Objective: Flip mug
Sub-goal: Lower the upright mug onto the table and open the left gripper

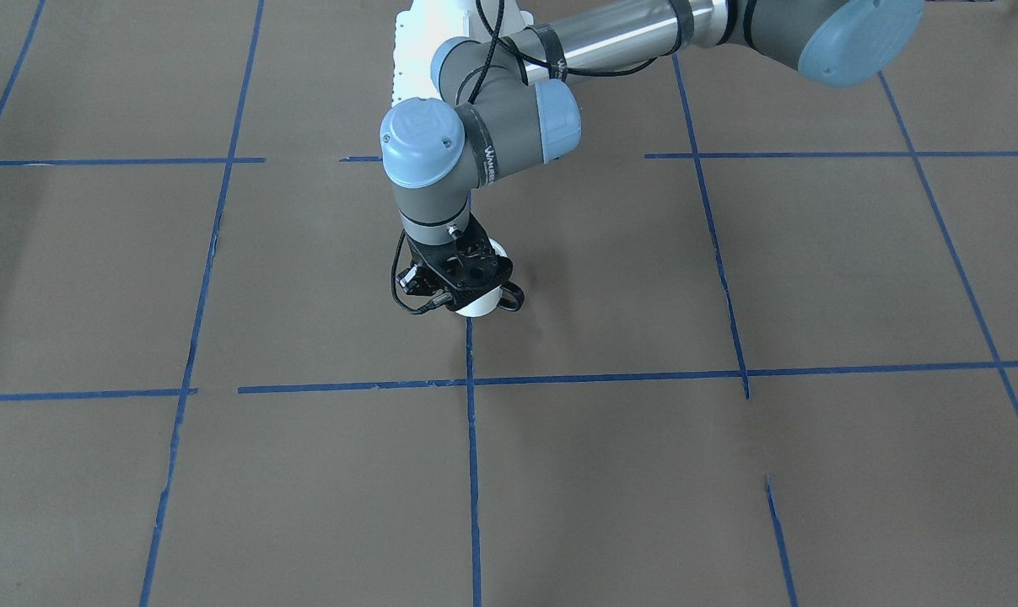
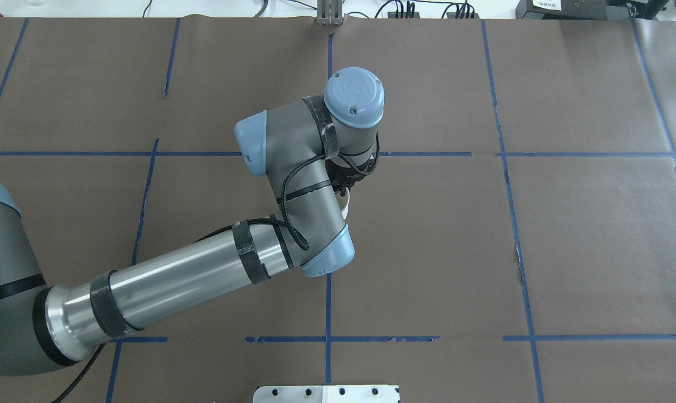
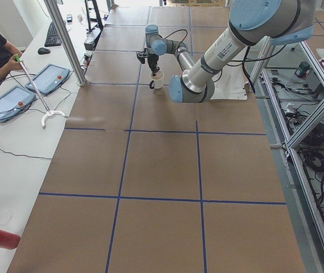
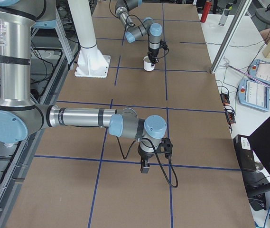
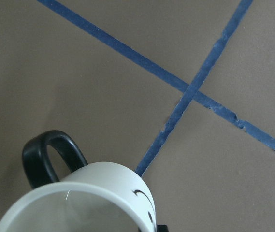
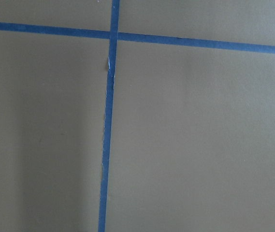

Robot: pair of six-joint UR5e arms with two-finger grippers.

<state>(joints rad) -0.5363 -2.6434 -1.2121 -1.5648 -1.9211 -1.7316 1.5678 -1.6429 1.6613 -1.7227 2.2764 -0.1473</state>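
The white mug (image 1: 477,305) with a dark loop handle (image 1: 513,297) stands upright near the middle of the table, on a blue tape line. My left gripper (image 1: 466,282) comes straight down onto its rim and seems shut on the wall. In the left wrist view the mug (image 5: 108,186) fills the bottom edge, with its cream inside, its handle (image 5: 48,157) at the left and part of the black face showing. The mug also shows in the exterior left view (image 3: 157,81) and the exterior right view (image 4: 148,65). My right gripper (image 4: 144,167) hangs over bare paper far from the mug, and I cannot tell whether it is open or shut.
Brown paper with a grid of blue tape lines (image 1: 610,376) covers the table. The left arm's wrist hangs over the mug in the overhead view. A white arm base (image 4: 92,64) stands at the robot's side. Operator tablets (image 3: 33,88) lie past the table's far edge.
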